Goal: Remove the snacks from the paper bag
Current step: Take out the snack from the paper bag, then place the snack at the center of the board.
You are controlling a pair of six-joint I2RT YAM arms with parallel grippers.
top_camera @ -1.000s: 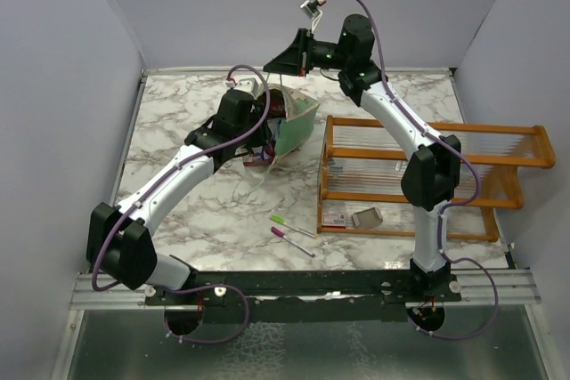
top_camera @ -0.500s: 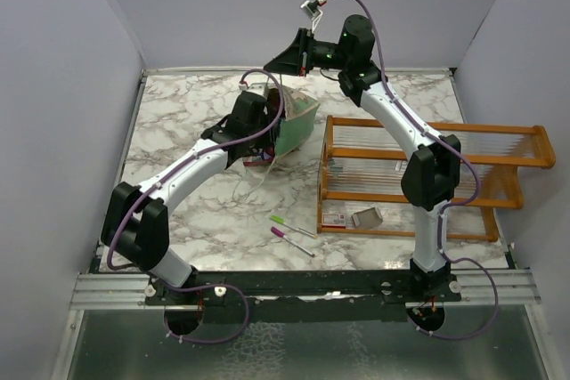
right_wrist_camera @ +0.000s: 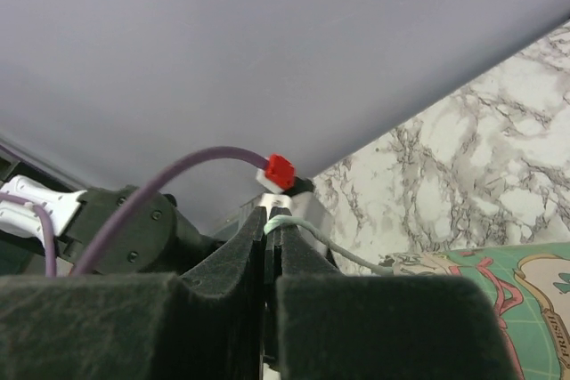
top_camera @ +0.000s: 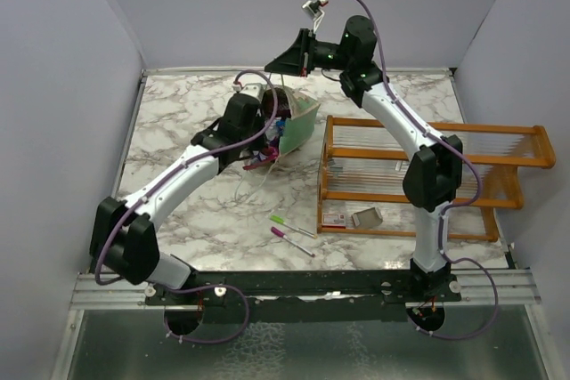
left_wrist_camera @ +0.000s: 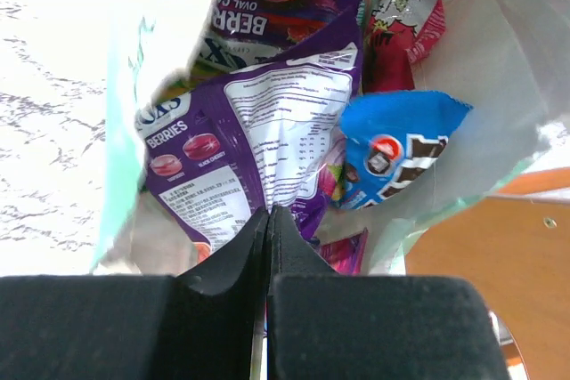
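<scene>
Two claws, both closed: the left gripper (left_wrist_camera: 268,218) pinches the lower edge of a purple packet (left_wrist_camera: 276,122) inside the paper bag (left_wrist_camera: 517,86), and the right gripper (right_wrist_camera: 270,220) clamps the bag's string handle (right_wrist_camera: 337,252). The left wrist view shows the snacks best: the purple packet is foremost, with a blue packet (left_wrist_camera: 401,144) and a red packet (left_wrist_camera: 405,28) beside it. From above, the bag leans tilted on the marble table (top_camera: 178,122) near the orange rack (top_camera: 427,175), its contents mostly hidden.

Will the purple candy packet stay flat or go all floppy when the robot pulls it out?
Probably floppy: the purple packet looks thin and creased where the left gripper pinches its edge. Its shiny film may be slippery, so it might slip free. It looks flat, so likely light.
</scene>
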